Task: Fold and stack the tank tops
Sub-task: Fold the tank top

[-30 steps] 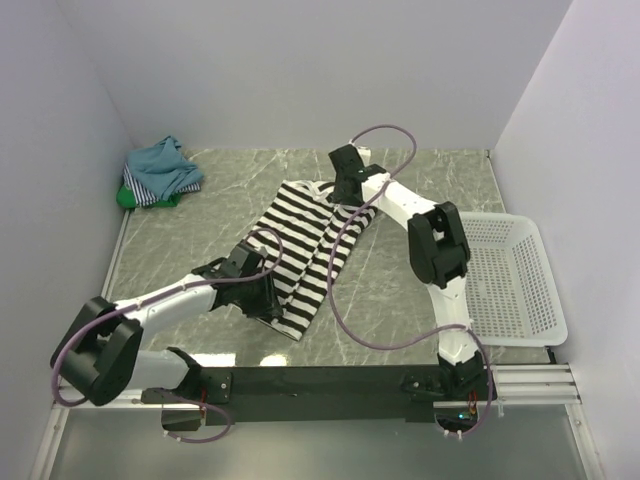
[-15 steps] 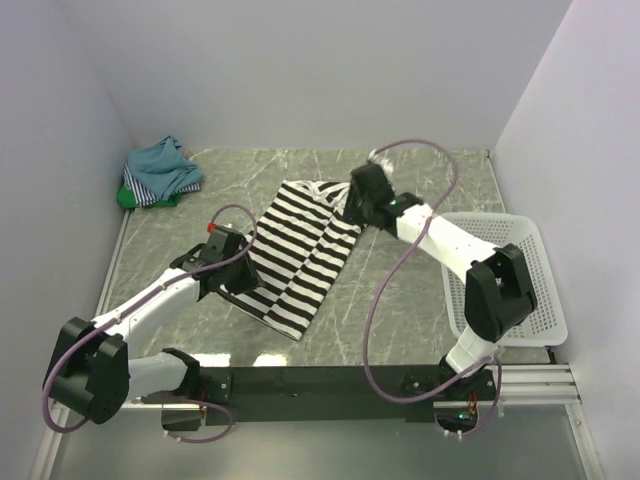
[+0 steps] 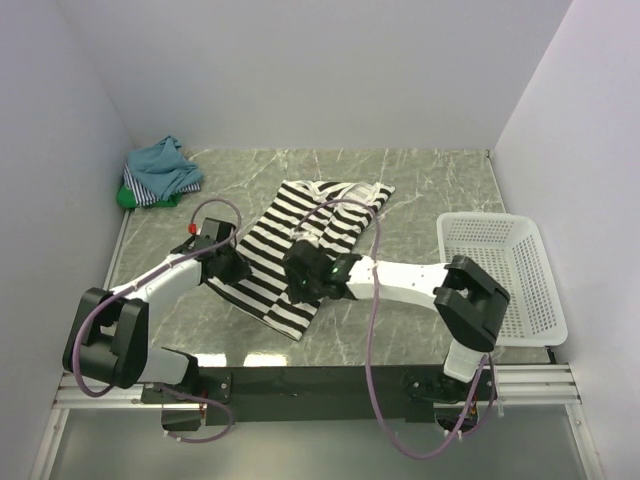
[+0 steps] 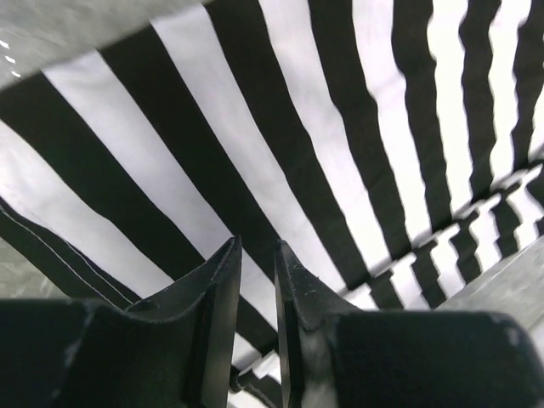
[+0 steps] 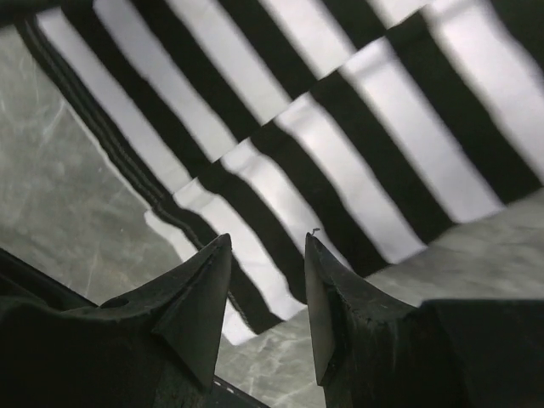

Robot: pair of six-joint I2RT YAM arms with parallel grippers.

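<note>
The black-and-white striped tank top [image 3: 330, 225] lies flat and slantwise on the marble table, straps toward the back. My left gripper [image 3: 235, 268] is low over its left edge. In the left wrist view, the left gripper [image 4: 257, 244] shows only a narrow gap between its fingers, with stripes [image 4: 340, 127] behind them and nothing pinched. My right gripper [image 3: 300, 282] hovers over the top's lower half. In the right wrist view the right gripper [image 5: 268, 238] is open above the hem [image 5: 255, 297], near bare marble. More tank tops [image 3: 160, 170], teal on top, are heaped at the back left.
A white lattice basket [image 3: 505, 275] stands at the right edge of the table. The right arm's purple cable [image 3: 372, 300] loops over the table beside the striped top. Walls close in the back and both sides.
The right arm swung from the top's strap end down to its lower half. The left gripper slid back along the left edge, its jaws narrowing. The strap end now lies spread wider.
</note>
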